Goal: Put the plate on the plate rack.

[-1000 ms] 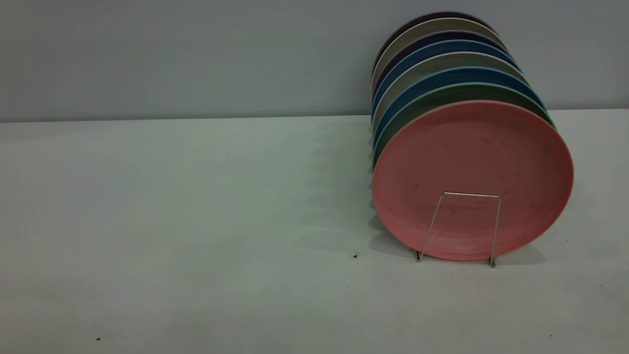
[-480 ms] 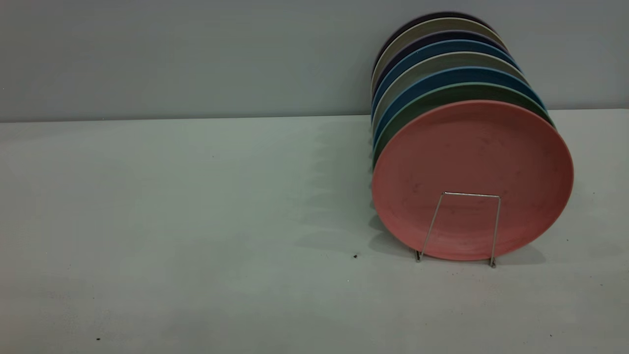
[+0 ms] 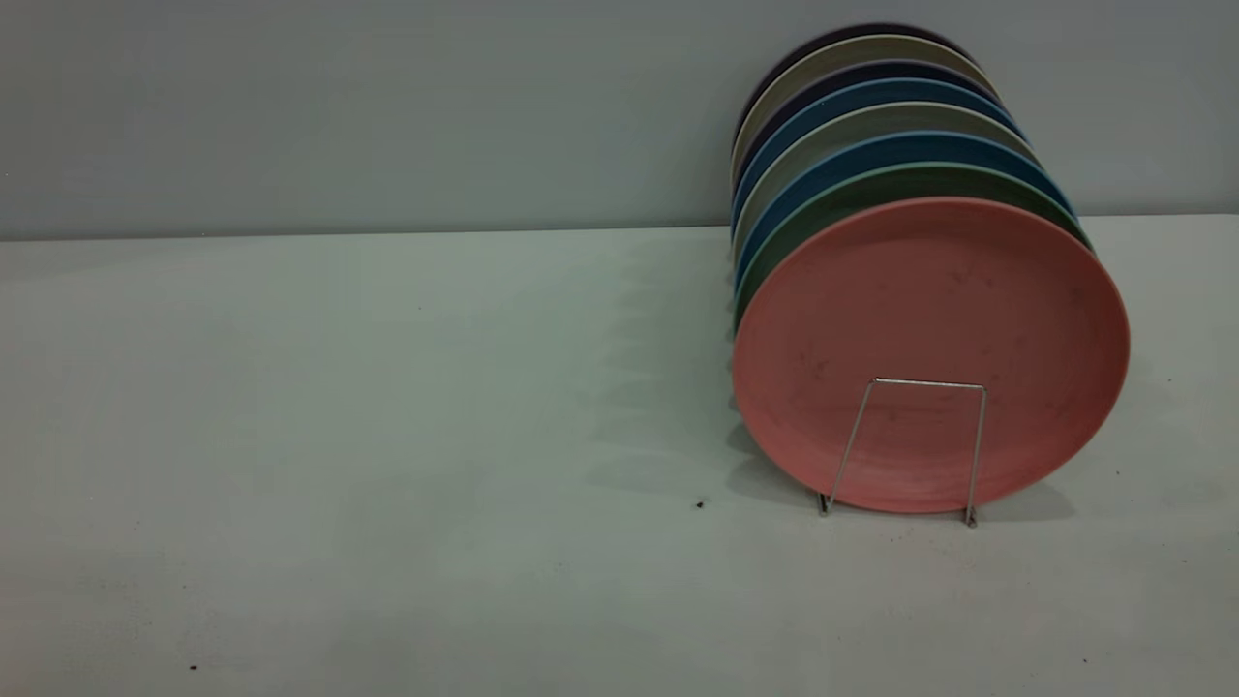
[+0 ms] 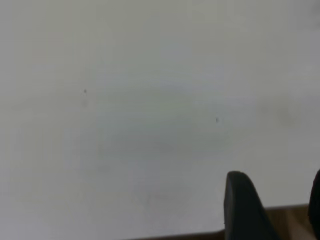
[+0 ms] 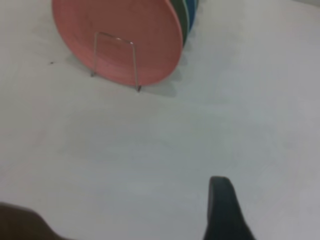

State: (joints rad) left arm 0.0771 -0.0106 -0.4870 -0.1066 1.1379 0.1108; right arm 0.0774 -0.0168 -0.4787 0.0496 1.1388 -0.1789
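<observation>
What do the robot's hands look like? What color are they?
Only small bits show. The left gripper shows smooth, rounded fingers that are dull black. The right gripper shows one matching dark finger with a rounded tip. No cables, markings or arm segments are visible in any view.

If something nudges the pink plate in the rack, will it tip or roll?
The plate probably stays put: it stands on edge behind the plate rack front loop, the green plate backing it. Lifted out, a round rim would likely roll.
</observation>
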